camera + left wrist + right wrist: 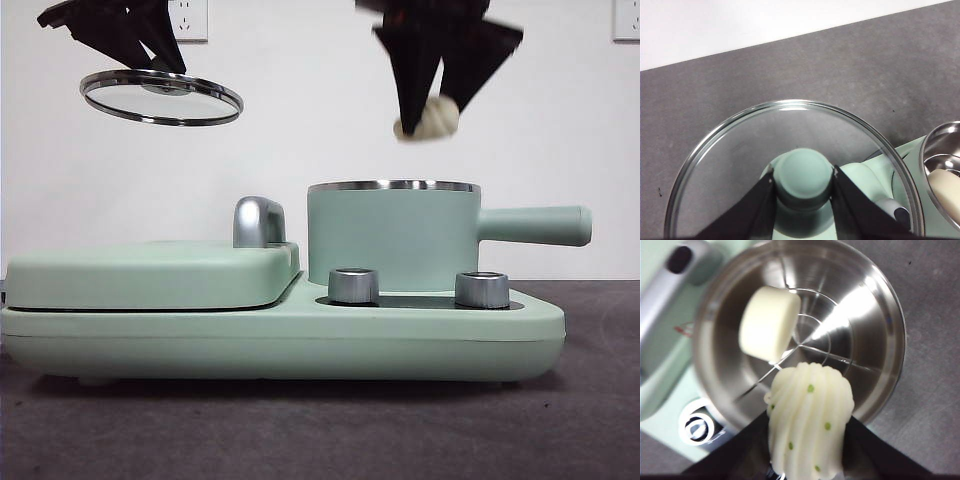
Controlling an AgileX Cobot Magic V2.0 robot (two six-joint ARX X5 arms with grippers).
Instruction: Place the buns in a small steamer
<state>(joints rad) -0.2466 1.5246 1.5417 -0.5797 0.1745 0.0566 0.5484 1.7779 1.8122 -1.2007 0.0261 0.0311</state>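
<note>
With plain bun [769, 324] already in steamer [394, 238], right gripper [807, 460] clamping ridged bun [809, 417] above it, left gripper [804, 187] gripping lid [725, 145] knob aside; drop and re-lidding left.

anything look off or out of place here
Nothing stands out. The glass lid is off only because the left gripper holds it by its knob. The right gripper holds the ridged bun over the open pot, where the plain bun already lies.

Front camera sat low at table [300, 440] height, faced level and close toward the wall, right wrist camera looked roughly down from above, left one at a slant across the table, all shared the steamer [394, 235].
</note>
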